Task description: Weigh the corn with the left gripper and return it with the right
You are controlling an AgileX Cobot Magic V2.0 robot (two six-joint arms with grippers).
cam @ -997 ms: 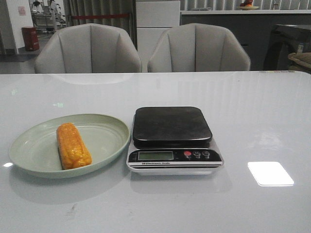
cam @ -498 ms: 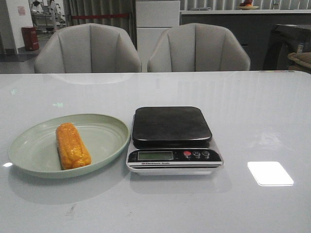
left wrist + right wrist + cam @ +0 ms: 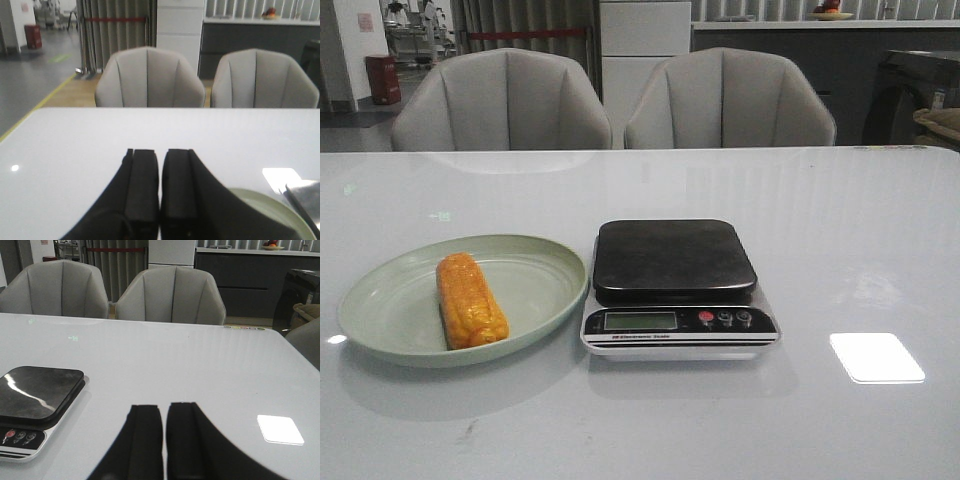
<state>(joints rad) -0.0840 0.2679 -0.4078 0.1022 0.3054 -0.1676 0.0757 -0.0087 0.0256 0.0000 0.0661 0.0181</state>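
The orange-yellow corn (image 3: 470, 301) lies in the pale green plate (image 3: 535, 290) at the table's left in the front view. A black-topped electronic scale (image 3: 674, 285) stands just right of the plate, its platform bare. Neither gripper shows in the front view. In the left wrist view my left gripper (image 3: 160, 152) is partly open and empty above the table, with the plate's rim (image 3: 265, 200) and a corner of the scale (image 3: 305, 197) beside it. In the right wrist view my right gripper (image 3: 164, 407) is partly open and empty, right of the scale (image 3: 37, 400).
Two grey chairs (image 3: 505, 100) (image 3: 728, 98) stand behind the table's far edge. A bright light reflection (image 3: 876, 357) lies on the glossy table right of the scale.
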